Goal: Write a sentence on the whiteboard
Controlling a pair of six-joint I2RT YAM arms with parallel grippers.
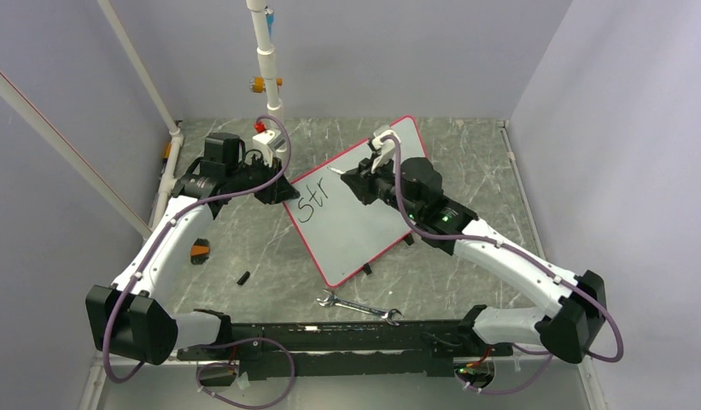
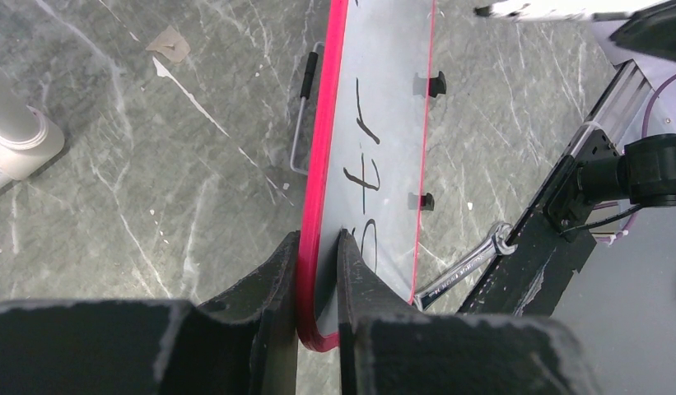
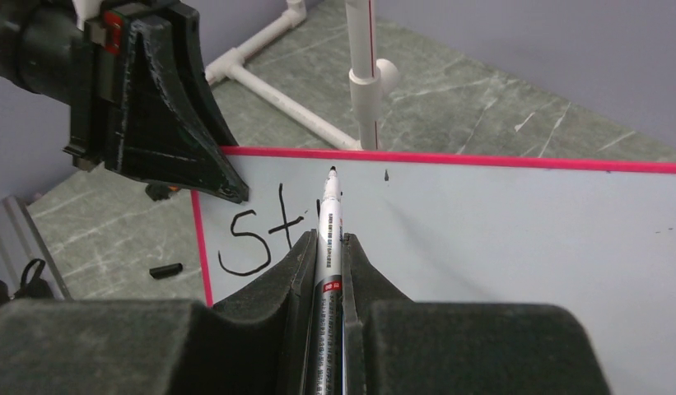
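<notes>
black fingers of the right gripper (image 3: 328, 240) pinch a white marker (image 3: 332, 206) narrowly, its tip pointing at the whiteboard (image 1: 364, 235) just past the lettering; whether the tip touches the surface is hard to tell. the left gripper (image 2: 318, 239) clamps the board's red rim near a corner. the board lies askew on the marbled table (image 1: 244, 239), between the arms. the sentence (image 1: 313, 203) reads only "str". a wrench (image 1: 359, 306) lies near the board's closest corner, apart from it.

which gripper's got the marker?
The right gripper: its jaws are shut on the white marker, tip near the lettering "Str". The left gripper holds no pen; it pinches the whiteboard's red rim at a corner.
</notes>
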